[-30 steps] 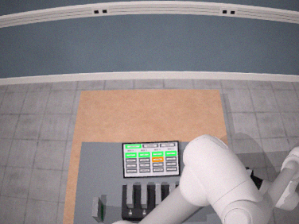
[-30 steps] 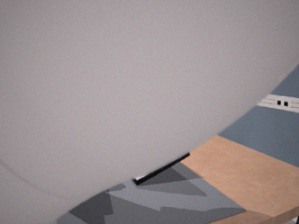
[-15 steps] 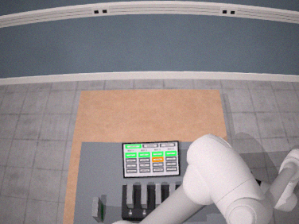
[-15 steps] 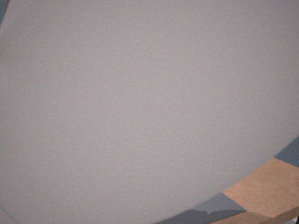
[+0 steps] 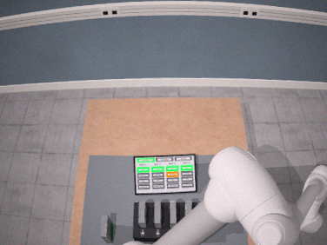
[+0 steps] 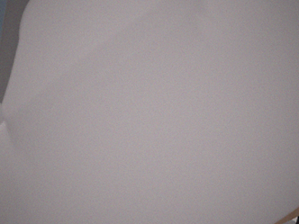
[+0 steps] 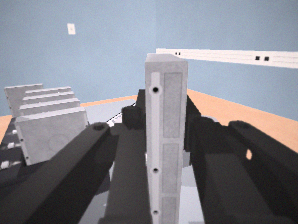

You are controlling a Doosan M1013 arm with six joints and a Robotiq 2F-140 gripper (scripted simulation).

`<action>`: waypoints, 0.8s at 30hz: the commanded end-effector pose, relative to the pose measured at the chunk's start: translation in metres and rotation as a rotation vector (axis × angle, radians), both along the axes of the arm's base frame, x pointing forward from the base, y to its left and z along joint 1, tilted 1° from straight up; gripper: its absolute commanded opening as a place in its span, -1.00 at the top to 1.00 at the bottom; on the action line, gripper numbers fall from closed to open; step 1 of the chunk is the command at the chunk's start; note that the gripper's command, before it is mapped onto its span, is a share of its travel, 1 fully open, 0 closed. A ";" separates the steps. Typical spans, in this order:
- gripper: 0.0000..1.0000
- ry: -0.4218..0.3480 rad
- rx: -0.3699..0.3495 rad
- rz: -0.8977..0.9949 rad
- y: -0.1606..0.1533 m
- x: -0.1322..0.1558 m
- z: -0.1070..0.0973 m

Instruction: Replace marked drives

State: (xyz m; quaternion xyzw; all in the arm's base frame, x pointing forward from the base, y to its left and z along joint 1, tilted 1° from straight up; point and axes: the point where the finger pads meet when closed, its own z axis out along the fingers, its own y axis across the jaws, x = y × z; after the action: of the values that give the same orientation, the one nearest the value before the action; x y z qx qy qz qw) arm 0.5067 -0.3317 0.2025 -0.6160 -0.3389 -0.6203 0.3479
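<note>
My gripper [image 7: 161, 102] is shut on a grey drive [image 7: 164, 150], held upright with its narrow, holed face toward the wrist camera. The arm hides the gripper in the top view. The black dock [image 5: 150, 236] has several grey drives [image 5: 143, 214] [image 5: 157, 213] [image 7: 52, 136] in a row, left of the held drive in the wrist view; the arm covers the dock's right part. Another drive [image 5: 104, 228] [image 7: 22, 95] stands on the mat [image 5: 113, 174] left of the dock. The screen [image 5: 165, 189] shows a green top row of bay labels and one orange mark in the third column.
The screen stands behind the dock. The wooden bench [image 5: 165, 126] extends behind the mat. The white arm [image 5: 248, 191] [image 6: 159, 121] crosses the right side in the top view and fills almost all of the exterior view, hiding the work area there.
</note>
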 end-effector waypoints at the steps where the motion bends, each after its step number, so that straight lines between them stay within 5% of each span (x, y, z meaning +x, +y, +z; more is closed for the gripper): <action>1: 0.80 -0.001 -0.001 0.000 0.000 0.000 -0.007; 24: 0.80 -0.001 -0.001 0.000 0.000 0.000 -0.042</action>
State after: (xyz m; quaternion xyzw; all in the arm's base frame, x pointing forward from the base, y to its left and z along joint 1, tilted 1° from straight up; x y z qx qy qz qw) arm 0.5067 -0.3312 0.1639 -0.6159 -0.3389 -0.6203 0.3478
